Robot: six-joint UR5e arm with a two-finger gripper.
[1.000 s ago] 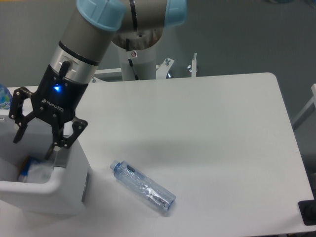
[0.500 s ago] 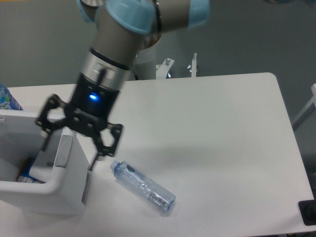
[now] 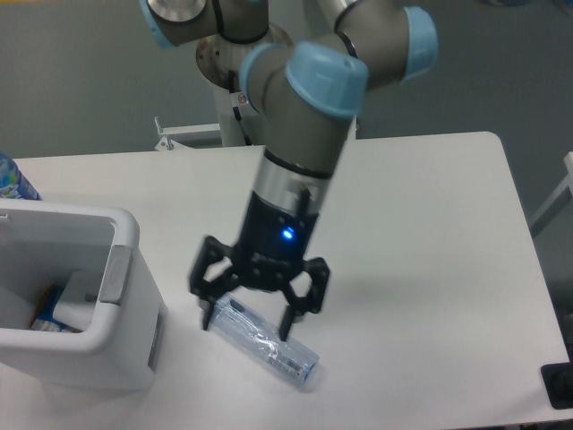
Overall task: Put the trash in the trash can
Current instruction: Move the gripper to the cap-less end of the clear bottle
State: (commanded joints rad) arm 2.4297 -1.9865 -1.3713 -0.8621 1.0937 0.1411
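the trash can [image 3: 125,235] sits at the left edge of the white surface [image 3: 421,224], and something white with blue edges, likely the torn wrapper [image 3: 76,300], already lies inside it, so one piece looks done. the crinkled plastic bottle [image 3: 269,345] is still out on the surface, lying on its side to the right of the trash can, cap end nearest it. the end effector [image 3: 253,316] hangs right over the bottle's cap end, fingers spread wide to either side, holding nothing. a second ago it was above the trash can's right wall; it has since swung right and slightly down, still high above the bottle, which hasn't shifted. grasp, carry and drop remain.
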